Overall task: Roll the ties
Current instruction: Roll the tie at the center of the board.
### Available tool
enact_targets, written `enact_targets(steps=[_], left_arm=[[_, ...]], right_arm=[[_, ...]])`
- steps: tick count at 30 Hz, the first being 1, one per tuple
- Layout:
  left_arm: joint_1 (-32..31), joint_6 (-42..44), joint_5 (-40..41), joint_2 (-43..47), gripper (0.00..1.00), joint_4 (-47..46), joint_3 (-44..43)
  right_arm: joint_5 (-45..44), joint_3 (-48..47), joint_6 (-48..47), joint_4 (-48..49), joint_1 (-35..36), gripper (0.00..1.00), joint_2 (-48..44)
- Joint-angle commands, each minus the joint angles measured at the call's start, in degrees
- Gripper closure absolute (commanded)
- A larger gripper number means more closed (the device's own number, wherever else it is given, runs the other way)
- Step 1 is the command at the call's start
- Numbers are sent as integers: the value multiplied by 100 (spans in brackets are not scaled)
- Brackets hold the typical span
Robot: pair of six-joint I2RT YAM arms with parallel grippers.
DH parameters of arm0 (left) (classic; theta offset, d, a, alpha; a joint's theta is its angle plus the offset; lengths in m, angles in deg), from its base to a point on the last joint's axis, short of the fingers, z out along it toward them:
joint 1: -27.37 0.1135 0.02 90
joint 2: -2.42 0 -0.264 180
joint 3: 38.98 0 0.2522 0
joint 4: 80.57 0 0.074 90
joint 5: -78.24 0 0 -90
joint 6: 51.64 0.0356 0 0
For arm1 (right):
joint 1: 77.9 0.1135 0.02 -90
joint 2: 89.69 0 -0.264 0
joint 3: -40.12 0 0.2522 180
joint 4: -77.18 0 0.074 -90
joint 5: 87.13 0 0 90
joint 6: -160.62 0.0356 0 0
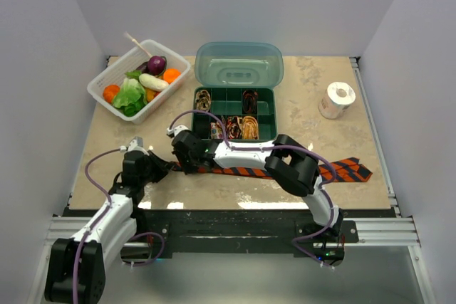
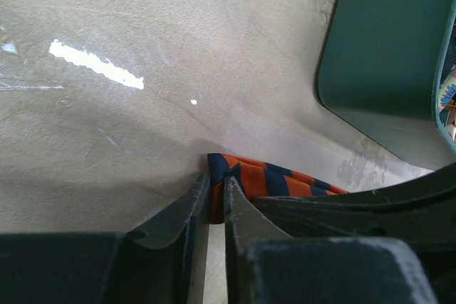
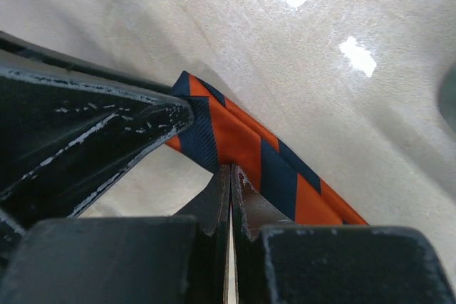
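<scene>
The left gripper [image 2: 216,181] is seen closed on the folded end of the striped tie [image 2: 267,176], orange fabric showing in the narrow gap between its fingers. The right gripper [image 3: 230,170] is pressed fully shut just beside it, its tips touching the tie's edge; whether cloth is caught there cannot be told. From both grippers the tie is laid flat toward 3 o'clock along the near edge of the table [image 1: 320,144]. At 12 o'clock an open green box [image 1: 273,133] is set, with coiled ties [image 1: 249,127] in its compartments. A white basket [image 1: 107,80] is placed at 10 o'clock, a paper roll [image 1: 336,100] at 2 o'clock.
</scene>
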Motion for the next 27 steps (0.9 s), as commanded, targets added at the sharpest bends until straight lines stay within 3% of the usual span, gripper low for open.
enact_targets(steps=[1,4,13,22,27], left_arm=[[27,232,-175,-71,91,-203,-153],[27,284,-193,-36,100,-80,-232],[27,873,1,201,100,992,-908],[9,952,-52,341,100,931,-918],[0,970,-140,315,100,861,-918]], right_arm=[[-164,-309,-176,-100,-35,100,-4],[-225,-212,-167,-65,-88,100,-66],[2,-80,-106,120,-228,100,-207],[134,131,-9,357,-237,100,-162],[626,403,298,910,-246,100,-215]])
